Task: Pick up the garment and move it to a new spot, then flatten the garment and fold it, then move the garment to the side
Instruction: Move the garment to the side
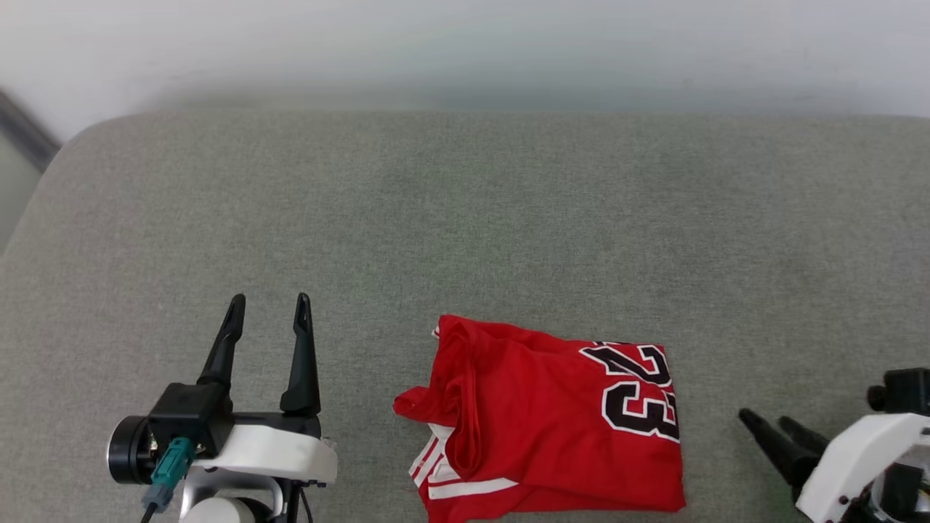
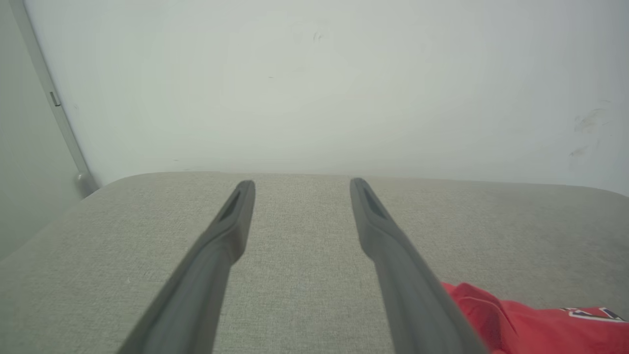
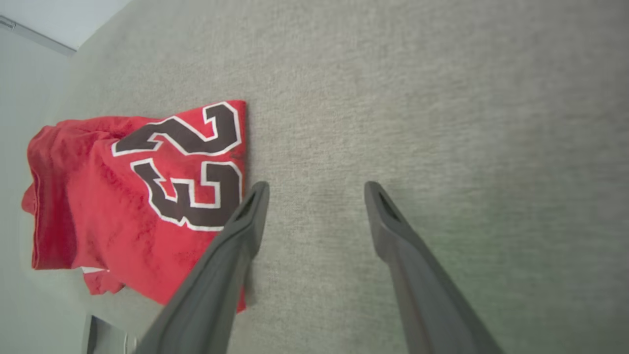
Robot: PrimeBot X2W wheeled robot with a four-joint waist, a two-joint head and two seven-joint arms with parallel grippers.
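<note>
The garment [image 1: 552,421] is a bright red jersey with a black "23" outlined in white, folded into a compact rectangle at the near middle of the grey cushioned surface; white-striped trim shows at its lower left. In the right wrist view the garment [image 3: 137,196] lies left of the fingers, and in the left wrist view the garment [image 2: 540,324] peeks in at the lower right. My left gripper [image 1: 269,309] stands open to the garment's left, holding nothing. My right gripper [image 1: 766,421] is open at the lower right, just off the garment's right edge, also empty.
The grey fabric surface [image 1: 465,218] stretches wide behind and to both sides of the garment. A pale wall [image 1: 465,43] runs along its far edge. The surface's rounded corner [image 1: 87,138] is at the far left.
</note>
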